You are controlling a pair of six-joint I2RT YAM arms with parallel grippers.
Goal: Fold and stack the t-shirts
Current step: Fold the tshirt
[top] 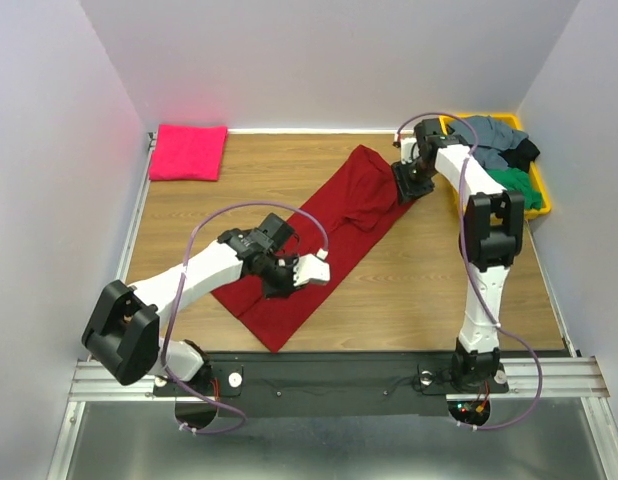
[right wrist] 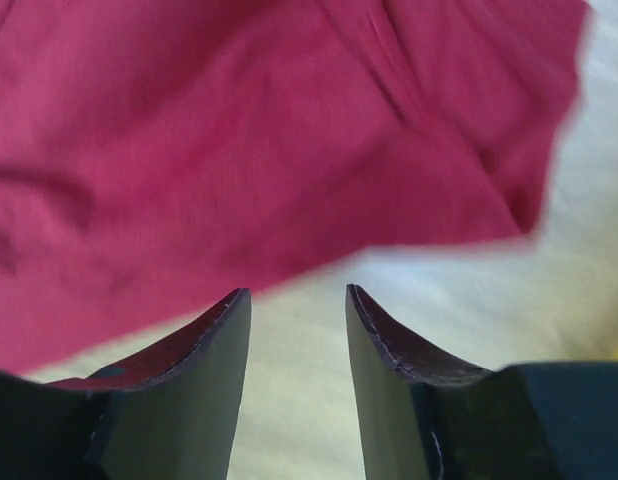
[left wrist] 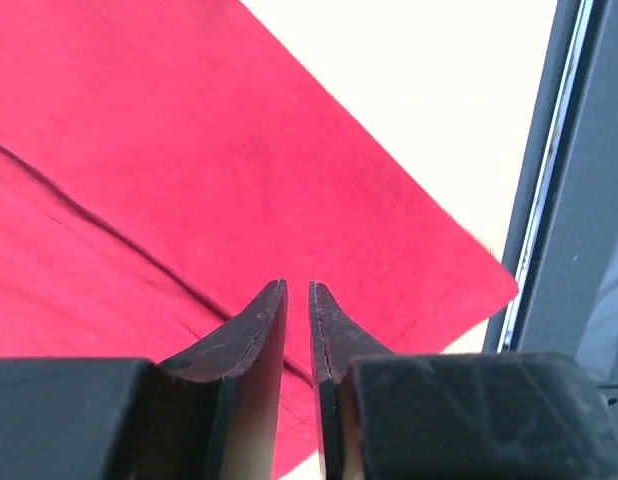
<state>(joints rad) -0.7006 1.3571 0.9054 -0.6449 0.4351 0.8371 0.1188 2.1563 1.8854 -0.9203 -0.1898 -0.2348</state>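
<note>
t-shirt (top: pixel 339 215), crimson, long axis diagonal, near-left to far-right

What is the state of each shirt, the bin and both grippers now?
dark red t-shirt: spread in a long strip
pink t-shirt: folded, lying apart
yellow bin: holds loose shirts, unfolded
left gripper: almost closed, above dark red t-shirt
right gripper: open, at dark red t-shirt's edge

Dark crimson t-shirt (top: pixel 339 205), hot-pink t-shirt (top: pixel 189 152), grey shirt (top: pixel 489 130), green shirt (top: pixel 519 185), yellow bin (top: pixel 545 205), brown wood-grain table (top: pixel 429 270)
</note>
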